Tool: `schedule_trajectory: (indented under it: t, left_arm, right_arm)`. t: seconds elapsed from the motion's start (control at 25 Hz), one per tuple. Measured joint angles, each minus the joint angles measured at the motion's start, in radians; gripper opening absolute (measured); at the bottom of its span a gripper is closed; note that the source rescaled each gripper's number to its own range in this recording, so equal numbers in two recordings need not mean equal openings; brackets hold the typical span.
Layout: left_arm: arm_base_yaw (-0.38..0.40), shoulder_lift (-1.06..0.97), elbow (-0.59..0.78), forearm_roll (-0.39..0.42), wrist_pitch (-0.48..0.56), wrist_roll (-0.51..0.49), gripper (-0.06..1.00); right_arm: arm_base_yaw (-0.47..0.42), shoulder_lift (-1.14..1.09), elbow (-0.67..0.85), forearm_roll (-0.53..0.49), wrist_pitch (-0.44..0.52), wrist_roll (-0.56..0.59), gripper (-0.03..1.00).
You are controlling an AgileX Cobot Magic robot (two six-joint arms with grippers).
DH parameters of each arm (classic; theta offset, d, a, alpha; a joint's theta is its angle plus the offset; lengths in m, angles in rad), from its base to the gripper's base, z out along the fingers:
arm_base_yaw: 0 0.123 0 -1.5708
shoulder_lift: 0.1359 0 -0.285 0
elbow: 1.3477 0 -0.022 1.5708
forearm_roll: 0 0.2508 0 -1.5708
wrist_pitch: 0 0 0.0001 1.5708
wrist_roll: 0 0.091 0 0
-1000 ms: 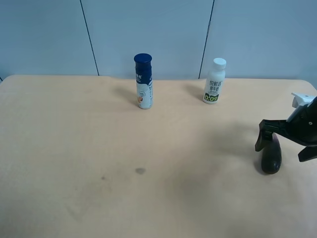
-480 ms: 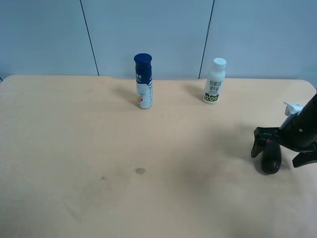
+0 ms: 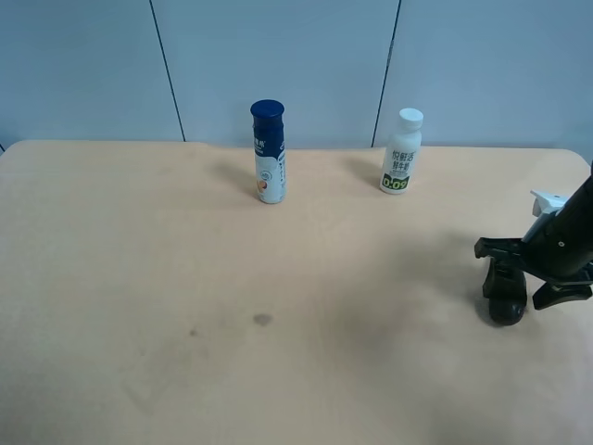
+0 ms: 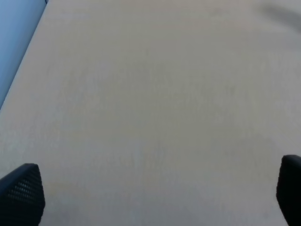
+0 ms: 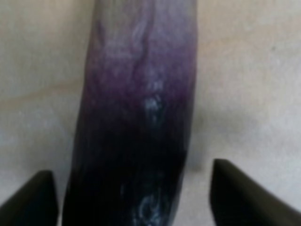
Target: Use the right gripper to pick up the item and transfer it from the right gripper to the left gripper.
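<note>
The eggplant (image 3: 507,298) lies on the tan table (image 3: 278,278) near its right edge, dark purple, and fills the right wrist view (image 5: 136,117). My right gripper (image 3: 521,284) is the black claw with a white bracket at the exterior high view's right. It is low over the eggplant with one finger on each side. In the right wrist view the gripper (image 5: 141,197) is open, and gaps show between the fingertips (image 5: 33,200) and the eggplant. My left gripper (image 4: 150,197) is open and empty over bare table. It is out of the exterior high view.
A blue-capped bottle (image 3: 268,153) and a white bottle (image 3: 401,153) stand upright at the back of the table. A small dark stain (image 3: 263,319) marks the table's middle. The table's right edge lies close behind the right arm.
My right gripper has come down over the eggplant, and its fingers now stand closer to the eggplant's sides. The eggplant and the bottles have not moved.
</note>
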Motion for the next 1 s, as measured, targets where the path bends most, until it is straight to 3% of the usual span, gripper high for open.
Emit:
schedule_trajectory:
  t: [0.16, 0.48, 0.84, 1.0]
  left_arm:
    - [0.000, 0.000, 0.000, 0.000, 0.000, 0.000, 1.00]
    - [0.000, 0.000, 0.000, -0.001, 0.000, 0.000, 1.00]
    - [0.000, 0.000, 0.000, -0.001, 0.000, 0.000, 1.00]
    - [0.000, 0.000, 0.000, -0.001, 0.000, 0.000, 1.00]
  right_arm:
    - [0.000, 0.000, 0.000, 0.001, -0.002, 0.000, 0.01]
    - [0.000, -0.004, -0.007, 0.035, -0.004, 0.014, 0.01]
    - [0.000, -0.192, -0.177, 0.038, 0.280, -0.035, 0.01]
    - [0.034, -0.254, -0.211, 0.024, 0.347, -0.038, 0.01]
